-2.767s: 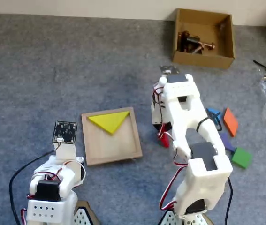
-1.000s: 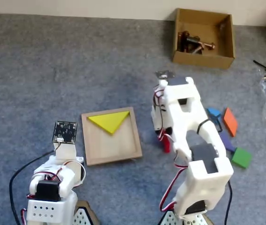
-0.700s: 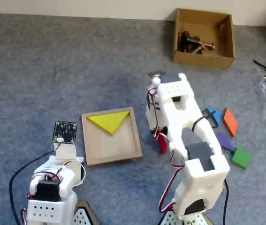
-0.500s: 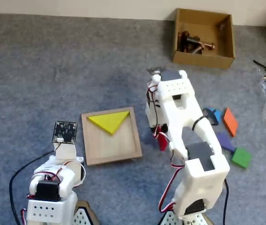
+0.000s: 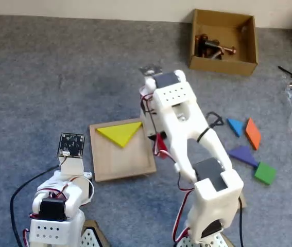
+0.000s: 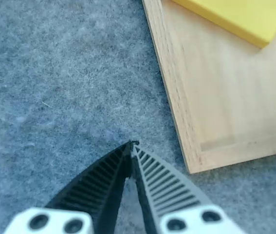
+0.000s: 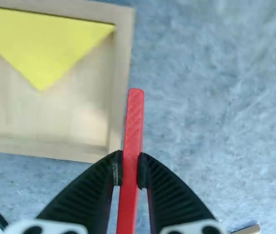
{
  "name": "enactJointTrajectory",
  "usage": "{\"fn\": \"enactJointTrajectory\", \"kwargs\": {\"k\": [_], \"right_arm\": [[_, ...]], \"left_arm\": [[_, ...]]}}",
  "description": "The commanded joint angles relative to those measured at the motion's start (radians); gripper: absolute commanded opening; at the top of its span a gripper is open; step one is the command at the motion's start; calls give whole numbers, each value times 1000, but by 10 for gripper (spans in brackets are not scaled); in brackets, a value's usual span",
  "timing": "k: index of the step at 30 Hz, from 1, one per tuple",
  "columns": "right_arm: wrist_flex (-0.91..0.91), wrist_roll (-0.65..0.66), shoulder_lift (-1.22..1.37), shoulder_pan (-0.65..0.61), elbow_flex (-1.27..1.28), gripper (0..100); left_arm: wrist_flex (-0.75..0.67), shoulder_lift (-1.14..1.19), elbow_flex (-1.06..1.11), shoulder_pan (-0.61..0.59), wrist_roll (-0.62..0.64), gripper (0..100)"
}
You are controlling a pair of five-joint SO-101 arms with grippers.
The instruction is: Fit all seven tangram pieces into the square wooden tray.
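Red piece (image 7: pixel 135 117) clamped in right tool (image 7: pixel 128 160), just beside tray (image 7: pixel 122 73) edge.

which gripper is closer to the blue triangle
Right. The right gripper, shut on the red piece, is at the tray's edge facing the blue triangle; the left gripper sits off the tray's opposite edge.

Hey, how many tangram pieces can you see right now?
7: yellow triangle in the tray; red piece in the right arm's jaws, by the tray; blue piece, orange piece, purple piece, green piece and plain wood-coloured piece on the carpet. The wood-coloured one is partly hidden.
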Motion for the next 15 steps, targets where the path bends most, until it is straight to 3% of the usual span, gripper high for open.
{"fn": "enactJointTrajectory", "kwargs": {"k": [1,15], "right_arm": [[39,-9,-15,-36,-107,5],[-91,-78,-13,-189,-119,5]], "left_arm": [[-2,-7,19,15,8,5],[-2,-7,19,15,8,5]]}}
